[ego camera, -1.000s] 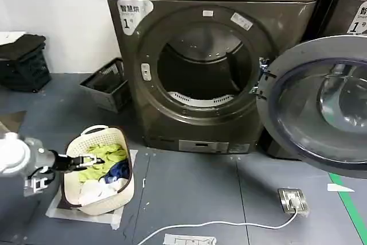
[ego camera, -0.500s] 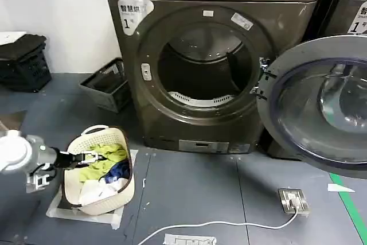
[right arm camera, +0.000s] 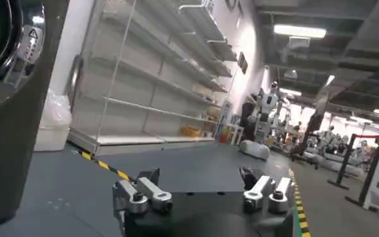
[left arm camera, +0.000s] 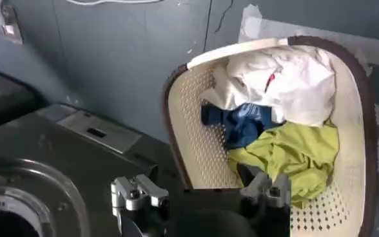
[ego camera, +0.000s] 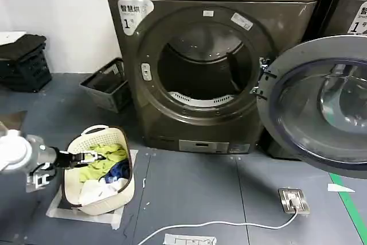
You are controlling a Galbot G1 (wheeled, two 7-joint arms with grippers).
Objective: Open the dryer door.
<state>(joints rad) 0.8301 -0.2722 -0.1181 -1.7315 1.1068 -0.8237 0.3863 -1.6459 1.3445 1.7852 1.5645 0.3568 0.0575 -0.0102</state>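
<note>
Task looks done, judging by how things lie: the dryer door (ego camera: 321,107) is swung fully out to the right, hinged at the right edge of the opening, chrome ring w/ dark tinted glass facing the camera. The dryer (ego camera: 203,67), dark bronze-grey w/ the white "1" sticker (ego camera: 133,14) at upper left, stands far centre against the wall; its drum (ego camera: 200,64) is exposed and looks empty. Nothing left for the door itself, as far as can be told. Door covers most of the neighbouring machine (ego camera: 350,4) on the right.

Left gripper (ego camera: 87,158) is low at near left, over the left rim of the cream laundry basket (ego camera: 117,196), reaching in toward the lime-green cloth (ego camera: 106,159). In the left wrist view its fingers (left arm camera: 138,192) stand wide apart, nothing between them; gripper (left arm camera: 202,193) is just above the green cloth (left arm camera: 286,154), w/ blue (left arm camera: 241,122) and white (left arm camera: 280,77) garments beyond it in the basket (left arm camera: 183,129). Whether one fingertip touches the cloth: can't tell. It holds nothing.

Right gripper (right arm camera: 202,193) is spread open too, empty, pointing away from the work toward a hall w/ bare shelving (right arm camera: 144,84); dark side of a machine (right arm camera: 15,96) is beside it.

Other stuff: dark wire basket (ego camera: 106,87) on the floor left of the dryer, floor socket w/ white cable (ego camera: 292,199) near right.
</note>
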